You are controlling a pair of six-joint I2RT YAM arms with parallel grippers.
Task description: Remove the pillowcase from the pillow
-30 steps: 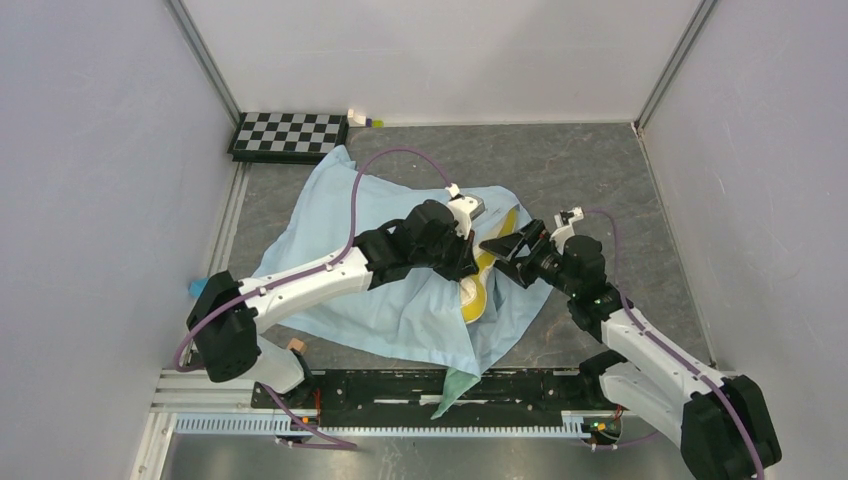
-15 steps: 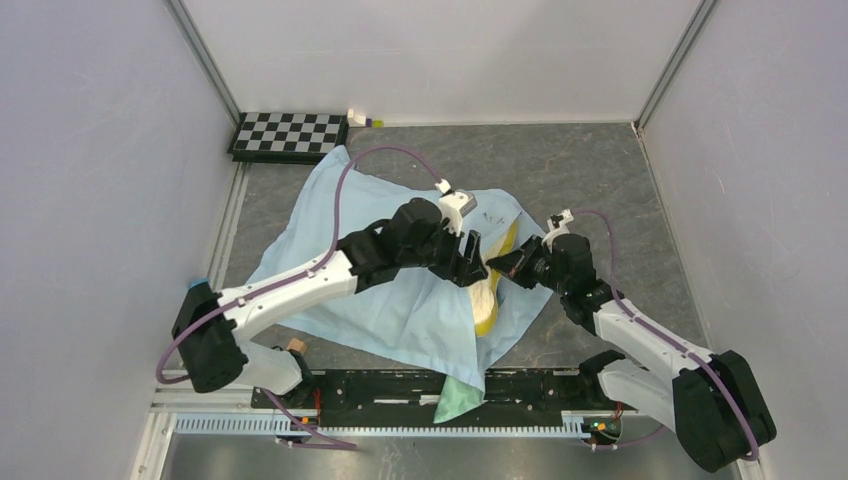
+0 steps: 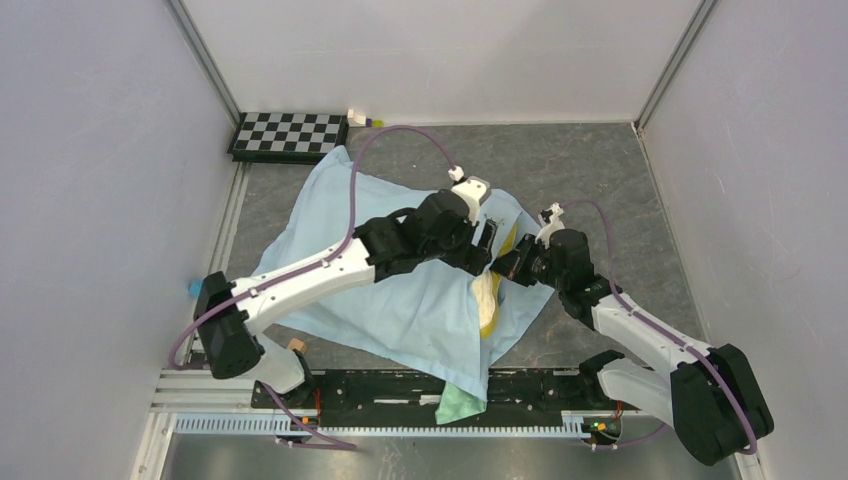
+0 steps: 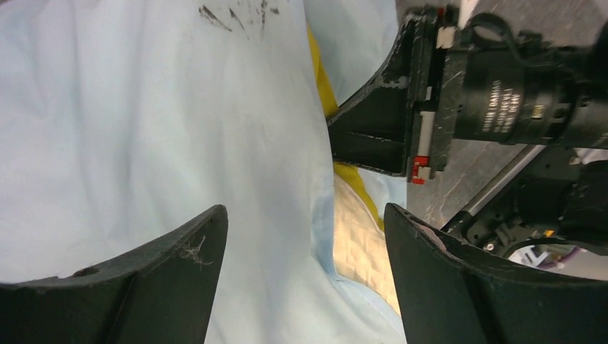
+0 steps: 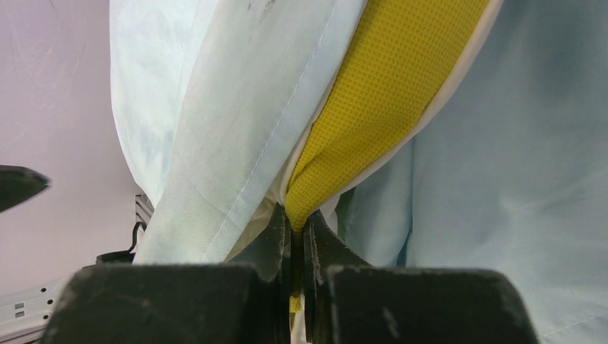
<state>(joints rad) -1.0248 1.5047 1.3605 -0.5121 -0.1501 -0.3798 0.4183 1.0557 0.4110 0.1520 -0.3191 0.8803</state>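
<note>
Pillowcase [image 3: 400, 300]: thin, wrinkly light-blue cloth spread across the middle of the counter [image 3: 600, 170], with a pale green flap at the near edge.
Pillow [image 5: 387, 86]: a mustard mesh-weave side band and a cream dimpled face poke out at the case's right opening.
Right end effector [image 5: 297, 228]: fingers together, pinching the mustard band.
Left end effector [image 4: 305, 229]: fingers apart above the blue cloth, gripping nothing.

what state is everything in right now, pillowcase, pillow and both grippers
pillowcase: wrinkled, still covering most of the pillow, open at the right end
pillow: mostly inside the case, its yellow edge poking out of the opening
left gripper: open, over the pillowcase, holding nothing
right gripper: shut, pinching the pillow's yellow edge
</note>
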